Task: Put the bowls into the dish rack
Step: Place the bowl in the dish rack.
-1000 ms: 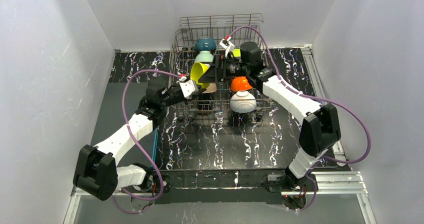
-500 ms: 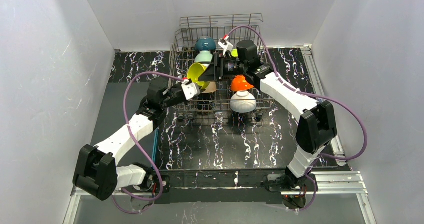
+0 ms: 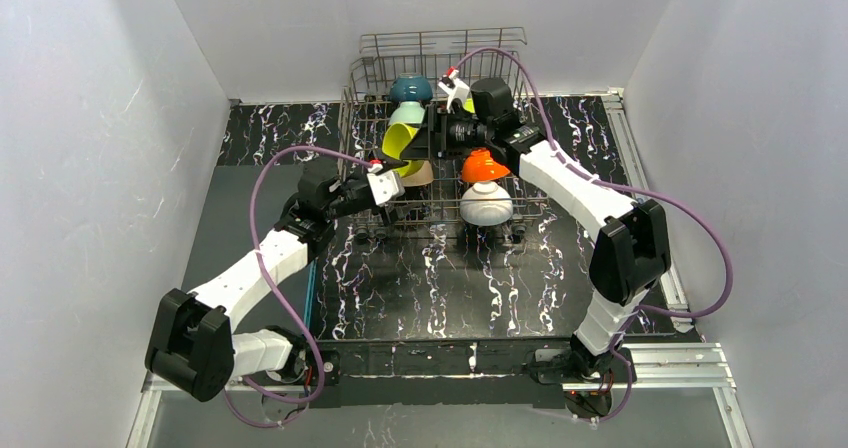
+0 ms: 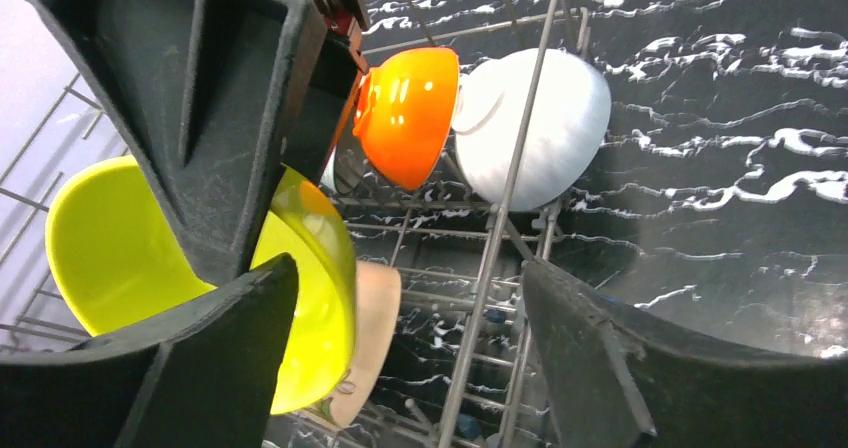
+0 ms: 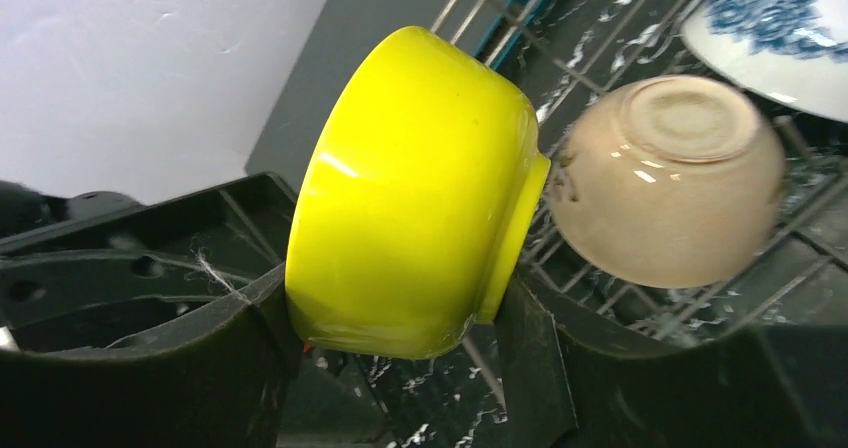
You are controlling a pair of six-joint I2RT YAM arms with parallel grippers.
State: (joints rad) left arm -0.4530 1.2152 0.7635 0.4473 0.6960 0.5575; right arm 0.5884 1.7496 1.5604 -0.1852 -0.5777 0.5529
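Rim of yellow-green bowl (image 5: 410, 198) faces sideways, foot toward tan bowl (image 5: 665, 183), right jaws clamping it; left jaws spread empty.

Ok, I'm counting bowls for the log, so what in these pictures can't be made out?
- Bowl count in the dish rack: top view, the right arm covers the rack's middle.
- Blue-patterned bowl: right wrist view, cut off by the top-right corner.
- Tan bowl: top view, mostly hidden by the yellow-green bowl in the right gripper.
- Yellow-green bowl's inside: left wrist view, one of that gripper's fingers crosses it.
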